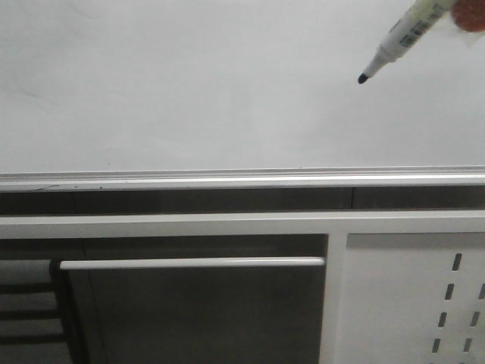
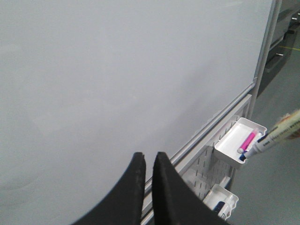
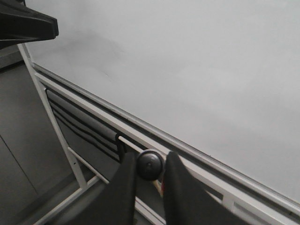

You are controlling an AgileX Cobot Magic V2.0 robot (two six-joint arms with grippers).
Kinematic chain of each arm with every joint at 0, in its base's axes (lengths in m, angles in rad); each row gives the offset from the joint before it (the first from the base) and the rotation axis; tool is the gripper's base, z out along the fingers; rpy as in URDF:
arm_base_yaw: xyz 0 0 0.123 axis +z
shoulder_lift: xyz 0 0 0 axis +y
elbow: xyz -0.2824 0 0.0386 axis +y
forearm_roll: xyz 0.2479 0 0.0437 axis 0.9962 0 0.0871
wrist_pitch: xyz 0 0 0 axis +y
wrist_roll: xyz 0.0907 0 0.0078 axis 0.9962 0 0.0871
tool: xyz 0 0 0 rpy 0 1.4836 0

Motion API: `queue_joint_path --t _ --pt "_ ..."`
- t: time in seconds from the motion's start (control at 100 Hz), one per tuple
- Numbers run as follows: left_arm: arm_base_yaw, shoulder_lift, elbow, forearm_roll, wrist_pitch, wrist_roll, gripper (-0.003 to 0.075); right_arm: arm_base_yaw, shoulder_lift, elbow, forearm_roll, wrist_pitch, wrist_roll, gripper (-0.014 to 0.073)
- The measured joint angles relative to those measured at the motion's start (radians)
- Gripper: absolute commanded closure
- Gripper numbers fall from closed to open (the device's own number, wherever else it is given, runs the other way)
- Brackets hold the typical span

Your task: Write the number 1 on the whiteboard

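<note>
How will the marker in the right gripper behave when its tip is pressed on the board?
The marker looks rigid, so it probably won't flex. Its round barrel, pinched at the rear by the right gripper, may pivot or slip. The glossy whiteboard likely lets the tip skate.

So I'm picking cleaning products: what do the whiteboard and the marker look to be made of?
The whiteboard: a smooth, glossy pale coated panel with soft reflections; its lower rim looks like silvery metal. The marker: a white, probably plastic barrel with a printed label and a dark, likely felt tip.

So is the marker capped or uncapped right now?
Uncapped: the marker shows its bare black tip, angled down toward the whiteboard; whether it touches, cannot tell.
</note>
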Motion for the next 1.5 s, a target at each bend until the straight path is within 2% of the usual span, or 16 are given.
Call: queue_joint_path --t 0.15,0.34,0.67,0.88,1.19,1.5 --pt "0.002 -0.089 0.070 -0.059 -0.097 0.000 0.0741 0.000 0.000 0.004 0.028 0.009 0.000 0.0636" --pt "0.002 -0.191 0.142 -0.115 -0.203 0.000 0.0741 0.000 -0.003 0.051 0.057 -0.138 -0.032 0.0636" --pt "0.002 -0.212 0.159 -0.130 -0.221 0.000 0.0741 0.000 0.015 0.101 0.395 -0.176 -0.466 0.0636" --pt "0.002 -0.214 0.159 -0.133 -0.222 0.000 0.0741 0.000 0.091 0.084 0.540 -0.165 -0.664 0.0636" --pt "0.002 -0.214 0.159 -0.136 -0.222 0.000 0.0741 0.029 0.200 0.034 0.635 -0.160 -0.825 0.0636" --pt "0.002 -0.214 0.159 -0.136 -0.224 0.000 0.0741 0.059 0.276 -0.020 0.642 -0.177 -0.876 0.0636"
